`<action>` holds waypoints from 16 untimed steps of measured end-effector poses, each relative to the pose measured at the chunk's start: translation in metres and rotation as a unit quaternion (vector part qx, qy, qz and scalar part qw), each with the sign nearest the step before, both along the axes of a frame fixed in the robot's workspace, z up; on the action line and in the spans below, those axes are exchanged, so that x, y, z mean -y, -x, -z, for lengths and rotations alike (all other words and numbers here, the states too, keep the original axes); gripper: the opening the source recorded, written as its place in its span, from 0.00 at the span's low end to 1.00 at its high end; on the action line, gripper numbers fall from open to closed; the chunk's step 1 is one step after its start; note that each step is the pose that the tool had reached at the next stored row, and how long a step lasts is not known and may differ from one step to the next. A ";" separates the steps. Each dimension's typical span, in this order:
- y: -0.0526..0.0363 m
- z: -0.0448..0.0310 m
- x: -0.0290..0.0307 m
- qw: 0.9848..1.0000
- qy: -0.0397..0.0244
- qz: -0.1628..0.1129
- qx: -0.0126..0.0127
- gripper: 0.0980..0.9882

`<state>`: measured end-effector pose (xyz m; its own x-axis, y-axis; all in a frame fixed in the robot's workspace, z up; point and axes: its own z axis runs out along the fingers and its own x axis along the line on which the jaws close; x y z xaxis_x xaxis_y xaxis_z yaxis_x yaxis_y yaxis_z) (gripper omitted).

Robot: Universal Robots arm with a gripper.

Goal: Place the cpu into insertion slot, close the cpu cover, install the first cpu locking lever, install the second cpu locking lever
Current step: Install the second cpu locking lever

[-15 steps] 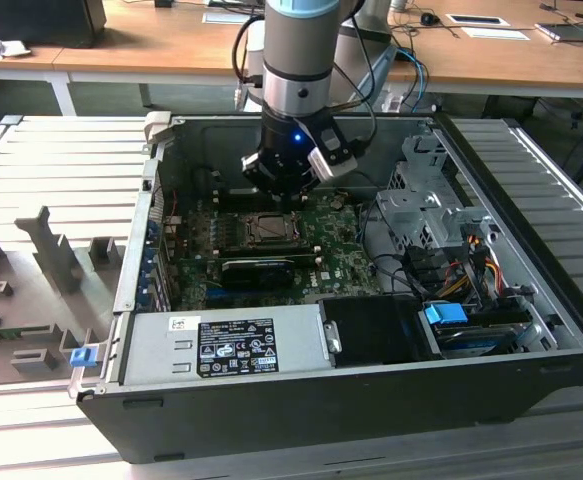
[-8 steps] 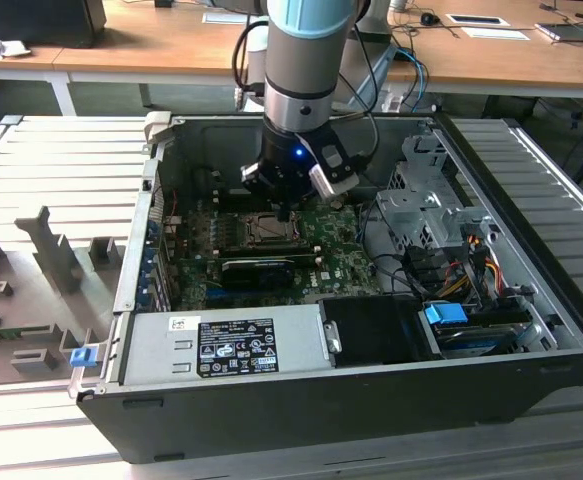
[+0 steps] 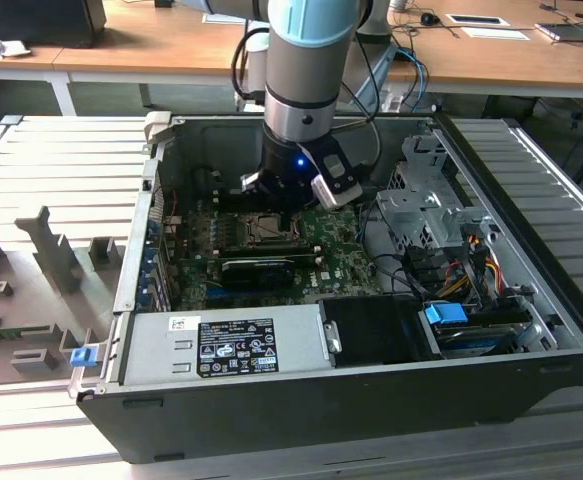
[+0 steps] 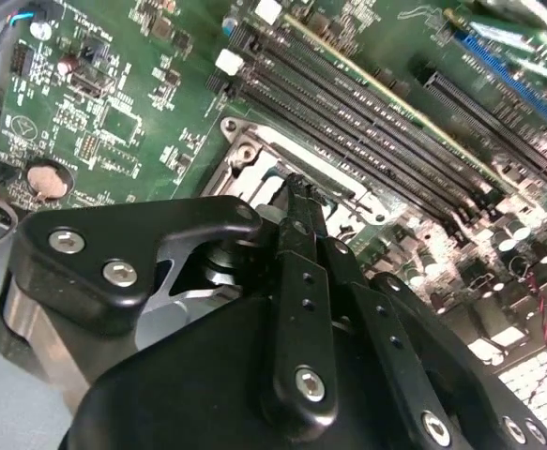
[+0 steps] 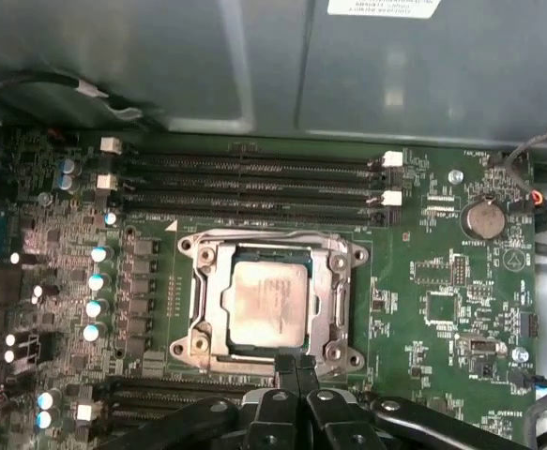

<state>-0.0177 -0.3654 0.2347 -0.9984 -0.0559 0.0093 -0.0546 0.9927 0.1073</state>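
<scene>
The cpu (image 5: pixel 268 302), a pale grey square chip, sits in the insertion slot on the green motherboard. The cpu cover (image 5: pixel 209 302), a silvery frame plate, lies flat around it. A thin wire lever (image 5: pixel 273 234) runs along the socket edge nearest the memory slots. My gripper (image 5: pixel 296 364) is shut, its two black fingers pressed together with nothing visible between them. Its tips are at the socket edge nearest the memory slots. In the second wrist view the gripper (image 4: pixel 298 187) points down at the socket frame (image 4: pixel 254 150). In the exterior view the gripper (image 3: pixel 286 208) hangs right over the socket (image 3: pixel 264 229).
Several black memory slots (image 5: pixel 254 178) run beside the socket. A long black card (image 3: pixel 261 268) lies just beyond it, and a coin battery (image 5: pixel 484 218) sits nearby. The power supply (image 3: pixel 226 345), the drive cage (image 3: pixel 431 200) with cables, and the case walls hem in the board.
</scene>
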 end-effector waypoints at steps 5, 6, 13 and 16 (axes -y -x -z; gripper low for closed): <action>0.0131 0.0006 0.0076 1.000 0.000 -0.004 0.000 0.01; 0.0180 0.0008 0.0081 1.000 0.000 -0.005 0.000 0.01; 0.0317 0.0026 0.0173 1.000 0.000 -0.017 0.000 0.01; 0.0403 0.0090 0.0175 1.000 -0.001 -0.023 0.000 0.01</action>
